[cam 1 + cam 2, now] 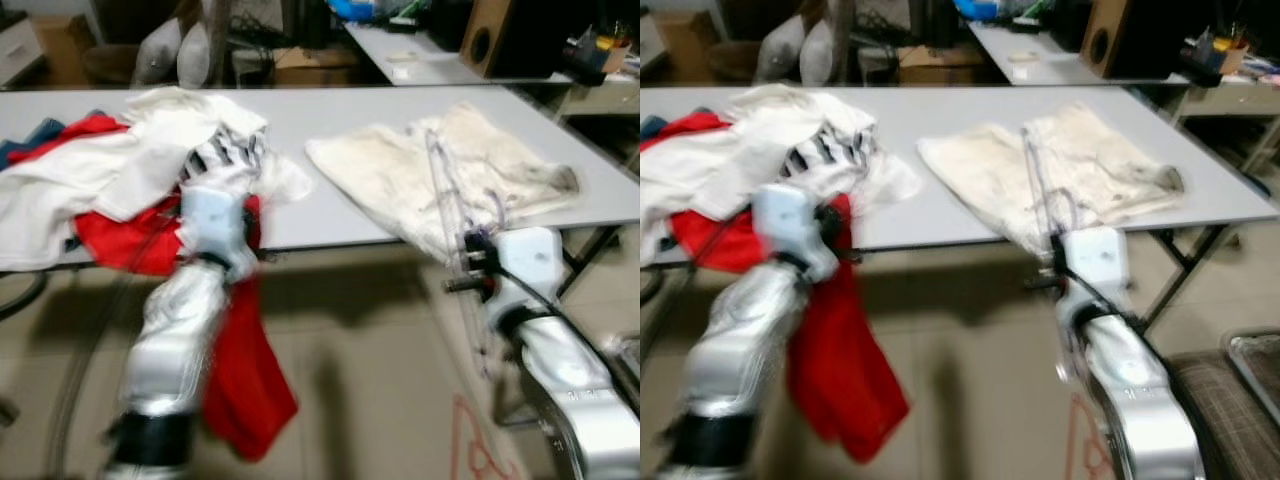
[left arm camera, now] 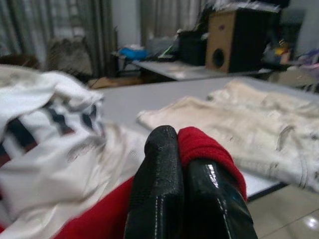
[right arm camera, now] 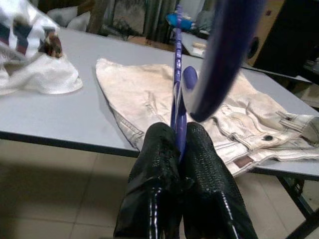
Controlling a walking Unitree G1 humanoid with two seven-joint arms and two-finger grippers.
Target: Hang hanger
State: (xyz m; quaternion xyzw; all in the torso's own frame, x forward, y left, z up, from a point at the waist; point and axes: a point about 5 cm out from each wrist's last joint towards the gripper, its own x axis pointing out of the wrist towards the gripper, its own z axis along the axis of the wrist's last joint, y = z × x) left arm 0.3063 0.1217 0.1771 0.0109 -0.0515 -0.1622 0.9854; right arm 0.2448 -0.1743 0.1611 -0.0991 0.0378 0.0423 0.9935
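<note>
Head views, blurred by motion. A long grey surface (image 1: pixel 330 115) crosses the upper half of the frame. At upper left lies a heap of clothes (image 1: pixel 120 165): white pieces, a striped piece, and a red garment (image 1: pixel 240 380) that spills over the near edge and hangs toward the tiled floor (image 1: pixel 370 400). At upper centre-right lies a pair of cream trousers (image 1: pixel 440 165), spread flat and reaching the near edge.

Left tool (image 2: pixel 172 149): at the near edge of the surface, left of centre; fingers (image 2: pixel 159 184) pressed together, with red cloth pinched between them at the tips and bulging beside them.

Right tool (image 3: pixel 177 137): just below the near edge, right of centre; fingers (image 3: pixel 207 169) closed tightly on the thin shaft of a translucent purple hanger (image 3: pixel 178 84). The hanger stands roughly upright from the tool, rising in front of the cream trousers; a blurred curved part of it crosses the top of the right wrist view.

Background, top of frame: a second table (image 1: pixel 400 55), a wooden speaker box (image 1: pixel 490 35), cushions (image 1: pixel 180 50).
</note>
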